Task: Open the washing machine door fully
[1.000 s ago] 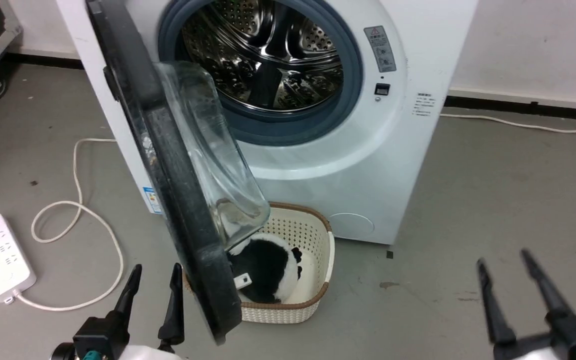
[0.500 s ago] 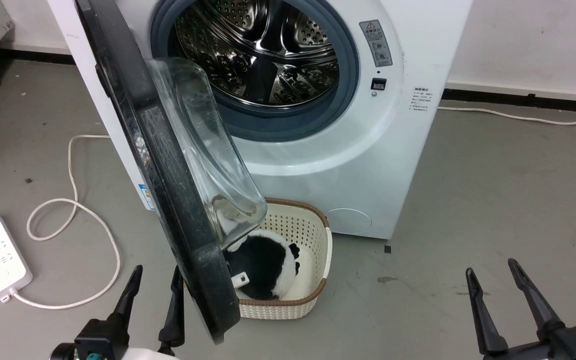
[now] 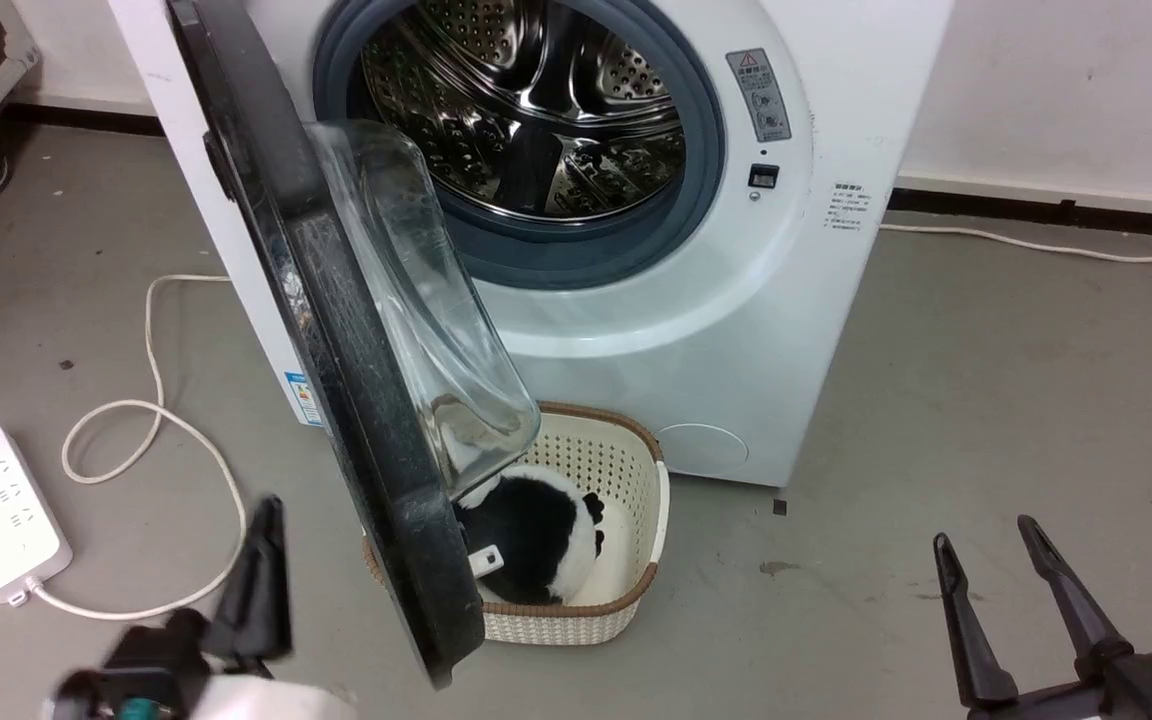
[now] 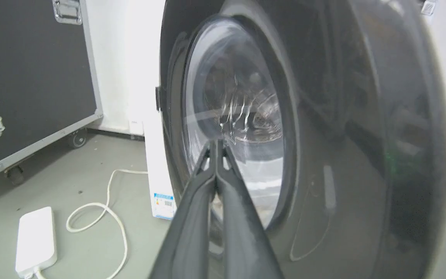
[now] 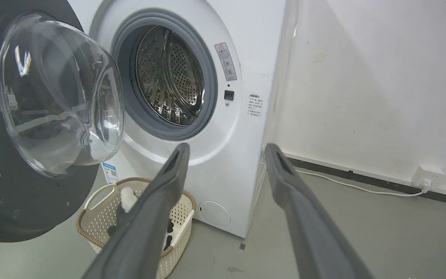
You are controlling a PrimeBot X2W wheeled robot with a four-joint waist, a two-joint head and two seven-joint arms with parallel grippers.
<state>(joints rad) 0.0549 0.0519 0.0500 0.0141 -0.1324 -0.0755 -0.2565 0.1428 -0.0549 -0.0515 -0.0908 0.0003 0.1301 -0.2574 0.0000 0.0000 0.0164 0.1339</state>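
The left gripper (image 4: pixel 216 144), its two fingers pressed together, points at the outer face of the one washing machine door (image 3: pixel 336 330), which stands swung out from the drum. The right gripper (image 3: pixel 983 532) is spread wide above the floor. One basket (image 3: pixel 556 625) sits beneath the door.

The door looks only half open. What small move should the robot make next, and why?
Probably draw the shut left gripper back from the large round black-rimmed glass washing machine door. It stands roughly square to the white machine, and that gripper points at its outer face, where it must swing.
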